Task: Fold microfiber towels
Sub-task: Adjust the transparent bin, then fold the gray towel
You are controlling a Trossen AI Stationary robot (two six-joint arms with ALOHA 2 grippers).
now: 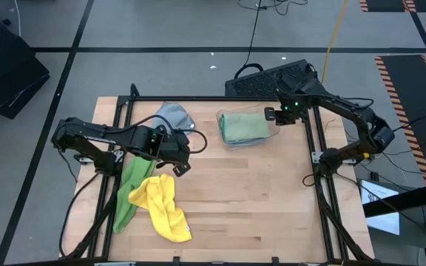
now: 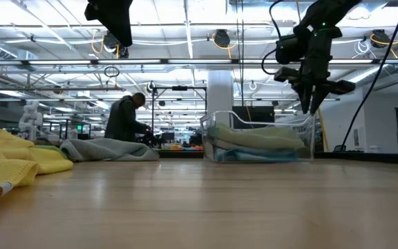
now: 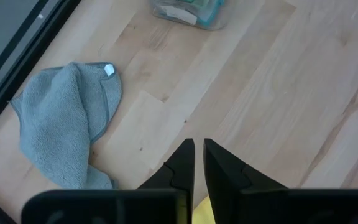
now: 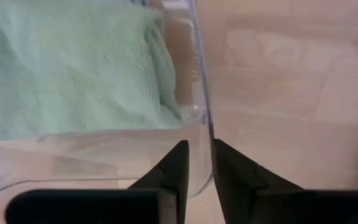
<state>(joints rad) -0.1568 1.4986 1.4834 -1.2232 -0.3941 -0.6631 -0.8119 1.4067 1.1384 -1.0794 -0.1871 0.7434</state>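
A clear plastic bin (image 1: 246,127) at the far middle holds a folded sage green towel (image 4: 73,68). A crumpled grey towel (image 1: 174,114) lies left of it and also shows in the left wrist view (image 3: 61,130). A bright green towel (image 1: 130,188) and a yellow towel (image 1: 165,207) lie bunched at the near left. My left gripper (image 1: 177,161) is shut and empty, raised above the far end of the yellow towel. My right gripper (image 1: 272,114) points down at the bin's right wall, slightly open. My right gripper has the rim of the bin's right wall (image 4: 205,124) between its two fingers, one finger inside the bin and one outside. The fingers come from above, pointing down, only their free ends at the rim (image 2: 312,116). The bin stands on the table.
The wooden table (image 1: 272,207) has bare room at the middle and near right. A black frame rail (image 1: 198,98) runs along the far edge. A person (image 2: 124,119) stands in the room beyond the table.
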